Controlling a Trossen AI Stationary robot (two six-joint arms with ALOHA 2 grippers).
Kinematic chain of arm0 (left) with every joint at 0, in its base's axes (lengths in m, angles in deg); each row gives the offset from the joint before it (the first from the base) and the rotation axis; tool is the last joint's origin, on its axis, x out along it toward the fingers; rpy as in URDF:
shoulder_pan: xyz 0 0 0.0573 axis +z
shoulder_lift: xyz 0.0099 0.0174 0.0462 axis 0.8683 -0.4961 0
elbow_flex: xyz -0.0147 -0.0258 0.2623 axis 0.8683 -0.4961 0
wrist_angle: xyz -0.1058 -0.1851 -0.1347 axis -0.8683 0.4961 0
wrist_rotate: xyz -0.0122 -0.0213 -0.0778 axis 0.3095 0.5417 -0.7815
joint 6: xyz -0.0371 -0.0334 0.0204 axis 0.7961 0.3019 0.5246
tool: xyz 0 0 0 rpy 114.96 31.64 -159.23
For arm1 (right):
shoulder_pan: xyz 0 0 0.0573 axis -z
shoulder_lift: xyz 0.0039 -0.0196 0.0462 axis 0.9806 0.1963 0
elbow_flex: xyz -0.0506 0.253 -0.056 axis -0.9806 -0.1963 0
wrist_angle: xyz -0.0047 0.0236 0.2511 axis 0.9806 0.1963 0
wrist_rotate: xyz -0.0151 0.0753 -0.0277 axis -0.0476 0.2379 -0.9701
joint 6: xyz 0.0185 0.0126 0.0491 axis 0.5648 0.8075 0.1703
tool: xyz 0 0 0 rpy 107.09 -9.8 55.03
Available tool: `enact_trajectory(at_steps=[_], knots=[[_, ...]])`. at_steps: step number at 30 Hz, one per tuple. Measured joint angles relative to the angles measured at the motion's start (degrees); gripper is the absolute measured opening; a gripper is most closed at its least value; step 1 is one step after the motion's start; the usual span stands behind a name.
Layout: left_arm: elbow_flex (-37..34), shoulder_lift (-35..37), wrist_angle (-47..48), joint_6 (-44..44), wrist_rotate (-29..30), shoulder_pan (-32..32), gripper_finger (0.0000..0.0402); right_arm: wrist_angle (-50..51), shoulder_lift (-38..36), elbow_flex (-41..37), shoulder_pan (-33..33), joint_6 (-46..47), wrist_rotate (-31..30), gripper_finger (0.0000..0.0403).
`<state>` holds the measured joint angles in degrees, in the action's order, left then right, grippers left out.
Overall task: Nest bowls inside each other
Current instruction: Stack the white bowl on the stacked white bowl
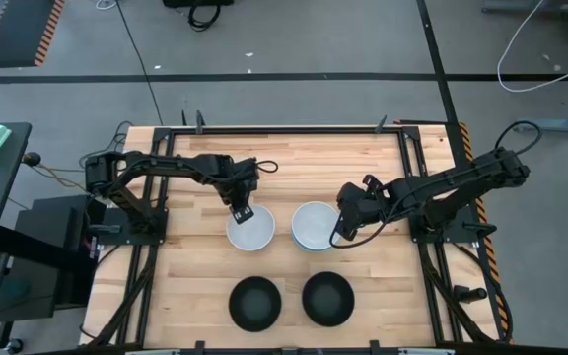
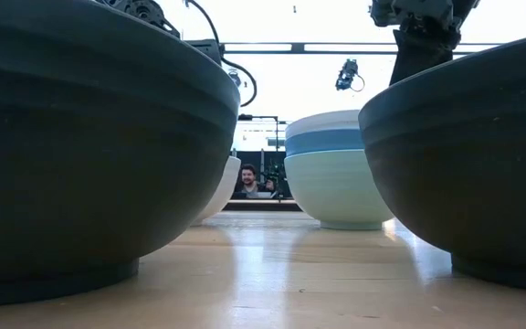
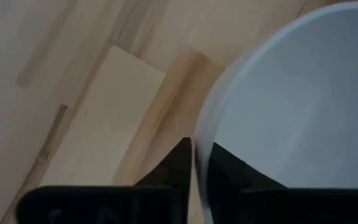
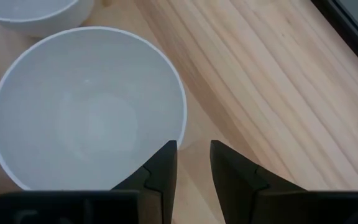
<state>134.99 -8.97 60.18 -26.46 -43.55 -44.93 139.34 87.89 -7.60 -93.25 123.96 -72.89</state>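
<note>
Left gripper pinches the rim of the lone white bowl mid-table; right gripper, fingers slightly parted, empty beside the nested stack; bowls look rigid, glossy, probably slick, so grip rims.

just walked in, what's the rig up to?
It is nesting bowls. A stack already stands on the table: white bowl in blue in pale mint. The left hand grips the rim of the lone white bowl. The right hand sits open just beside the stack. Two black bowls wait, untouched.
</note>
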Motion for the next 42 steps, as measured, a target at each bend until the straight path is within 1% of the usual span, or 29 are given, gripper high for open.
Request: enact_trajectory(at_steps=[2,3,8,11,13,16,19,28,32,36,39,42], knots=[[0.0,0.0,-0.3,-0.23,0.17,0.01,0.0016,-0.03,0.0,-0.01,0.0,0.0,-0.13,0.0104],[0.0,0.0,-0.66,-0.7,0.09,0.01,0.0013,-0.18,0.0,-0.16,0.0,0.0,-0.16,0.0104],[0.0,0.0,-1.34,-0.87,0.11,-0.01,0.0022,-1.13,0.0,-1.79,-0.55,-0.65,-2.17,0.0104],[0.08,0.0,-1.05,-0.87,0.07,-0.12,0.0012,-2.57,0.0,-3.17,-1.15,-0.86,-2.93,0.0104],[1.43,-0.02,1.31,-0.92,0.09,-0.15,0.0012,-3.44,0.0,-3.88,-1.49,-0.9,-2.98,0.0104],[4.65,-0.02,2.94,-0.94,0.13,-0.79,0.0015,-3.61,0.0,-4.26,-1.79,-0.82,-3.01,0.0104],[9.37,-0.02,5.51,-1.38,0.44,-2.07,0.0011,-3.65,0.0,-4.26,-2.05,-0.86,-3.37,0.0104],[24.59,0.0,11.96,-1.51,4.46,-5.98,0.0011,-2.23,-0.54,-4.28,-2.14,-1.41,-4.41,0.0104],[30.74,-0.09,12.19,-1.46,5.03,-6.93,0.0011,2.03,-1.39,-4.28,-2.14,2.23,-5.63,0.0104],[35.23,-0.09,12.25,-1.49,5.2,-7.53,0.0011,6.23,-2.01,-4.28,-2.44,7.09,-6.92,0.0104],[37.8,-0.09,12.19,-1.42,5.16,-7.62,0.0011,6.89,-2.01,-4.45,-3.5,9.07,-7.12,0.0104],[38.75,-0.09,12.04,-1.11,5.17,-7.6,0.0011,5.88,-2.03,-6.59,-4.72,10.84,-7.08,0.01]])
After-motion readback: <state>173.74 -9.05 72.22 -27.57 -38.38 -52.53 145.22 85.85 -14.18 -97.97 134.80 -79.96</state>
